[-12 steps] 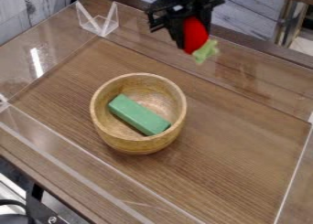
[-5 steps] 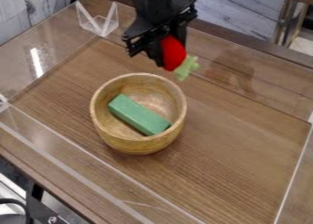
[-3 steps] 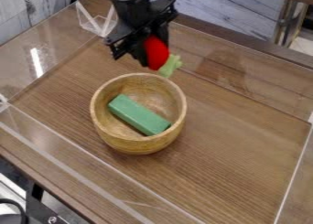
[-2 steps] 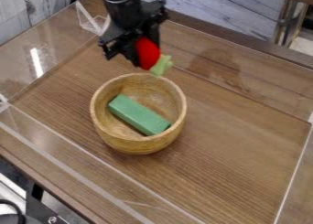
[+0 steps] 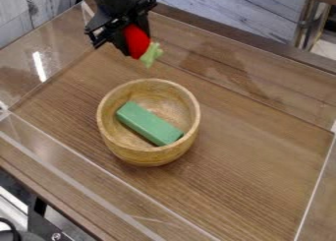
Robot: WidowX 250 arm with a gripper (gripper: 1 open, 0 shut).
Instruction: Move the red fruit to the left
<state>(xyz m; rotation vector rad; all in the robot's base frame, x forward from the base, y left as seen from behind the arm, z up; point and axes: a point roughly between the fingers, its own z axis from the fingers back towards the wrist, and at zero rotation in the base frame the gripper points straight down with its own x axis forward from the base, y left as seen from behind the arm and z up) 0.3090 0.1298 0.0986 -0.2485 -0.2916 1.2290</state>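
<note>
Strawberry (image 5: 137,40) now hangs above the far-left part of the wooden surface (image 5: 250,137), clamped in the pincer (image 5: 121,29), green cap lowest; it has travelled left from the far right, passing behind the wooden bowl (image 5: 148,144) with its green block (image 5: 148,123). Judging by this, only setting down remains. No writing or brand is legible.
</note>
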